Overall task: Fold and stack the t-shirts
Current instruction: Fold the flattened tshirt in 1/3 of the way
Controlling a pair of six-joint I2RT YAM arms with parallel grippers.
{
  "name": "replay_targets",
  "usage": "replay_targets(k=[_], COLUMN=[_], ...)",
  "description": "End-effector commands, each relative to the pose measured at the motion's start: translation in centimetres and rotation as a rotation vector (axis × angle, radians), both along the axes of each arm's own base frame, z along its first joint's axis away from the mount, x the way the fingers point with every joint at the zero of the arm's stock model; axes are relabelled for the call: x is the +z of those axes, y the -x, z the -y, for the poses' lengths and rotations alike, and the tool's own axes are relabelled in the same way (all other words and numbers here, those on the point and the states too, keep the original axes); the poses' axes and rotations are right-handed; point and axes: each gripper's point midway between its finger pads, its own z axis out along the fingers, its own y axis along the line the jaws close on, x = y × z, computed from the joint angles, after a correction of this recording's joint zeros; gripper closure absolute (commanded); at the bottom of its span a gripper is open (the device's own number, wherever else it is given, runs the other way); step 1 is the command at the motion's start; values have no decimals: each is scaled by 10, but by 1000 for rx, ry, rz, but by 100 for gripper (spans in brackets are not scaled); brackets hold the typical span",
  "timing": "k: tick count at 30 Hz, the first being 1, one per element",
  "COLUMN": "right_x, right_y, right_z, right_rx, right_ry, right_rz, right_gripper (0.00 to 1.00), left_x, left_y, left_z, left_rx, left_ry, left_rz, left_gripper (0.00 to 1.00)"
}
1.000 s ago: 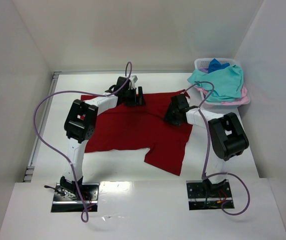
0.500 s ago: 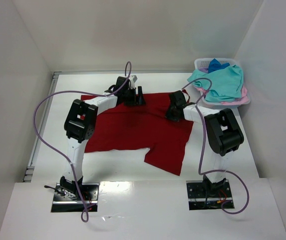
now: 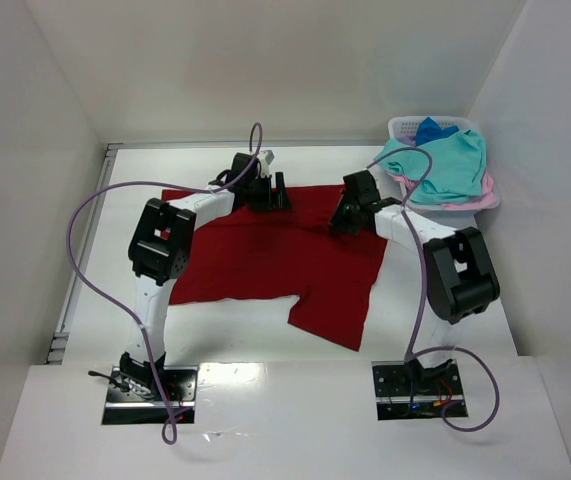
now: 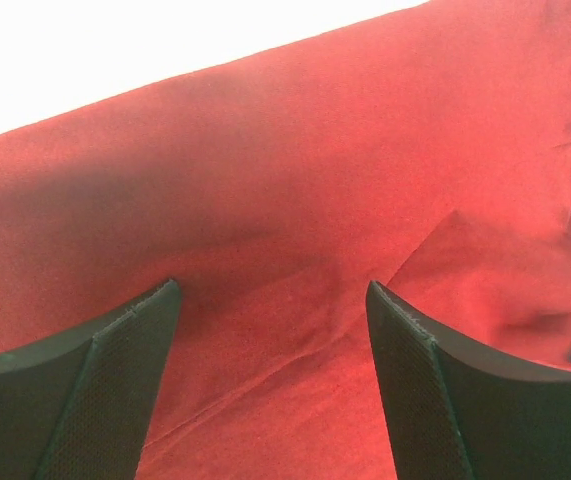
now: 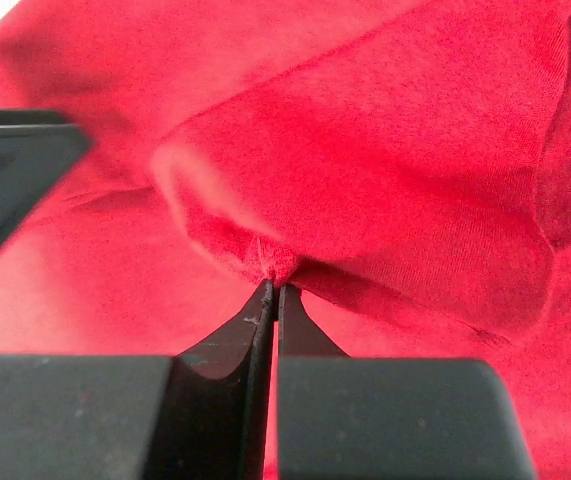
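A large dark red t-shirt [image 3: 265,255] lies spread on the white table. My left gripper [image 3: 268,192] stands open over its far edge, the cloth [image 4: 285,200] showing between the two black fingers [image 4: 435,380]. My right gripper [image 3: 345,222] is shut on a pinched fold of the red t-shirt [image 5: 275,262] near its far right part, with the cloth bunched at the fingertips. A teal t-shirt [image 3: 445,165], a pink one [image 3: 470,200] and a blue one [image 3: 430,130] lie heaped in the basket at the back right.
A pale slotted laundry basket [image 3: 405,126] stands in the far right corner against the wall. White walls close in the table on the left, back and right. Purple cables [image 3: 105,200] loop over both arms.
My right gripper has shut on a fold of the red t-shirt, and its arm has shifted slightly toward the back right. The left arm has stayed still.
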Motion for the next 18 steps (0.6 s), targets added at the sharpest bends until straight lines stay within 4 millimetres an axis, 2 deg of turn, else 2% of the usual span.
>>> replay_targets(k=[1,4,8,9,12,13,18], right_x=[51,54,47,36,21,8,-16], right_y=[-7,-5,-2,0,8,16,38], right_z=[2,15,27,28,25,25,25], right_rx=[-11,-40,-57,-51,-26,-20,7], right_ry=[-99,-120,-103,-89,-90,-90,-94], right_rz=[77,76,51,21,-31,-68,-129], right_gripper=[100,100,100,100,100,100,100], left_x=[-32,-32,-37,-37,-37,-37,-38], left_y=[5,5,6,6,3,3,2], left_z=[-6,-6,-7,-7,-11,-11,-11], left_rx=[8,8,8,8,17,17,17], left_ry=[-21,-21,-24,-24,-24,-24,-24], left_rz=[-65,-65,-73,-73,-74,-74,-74], left_gripper=[16,16,16,16,16,16,16])
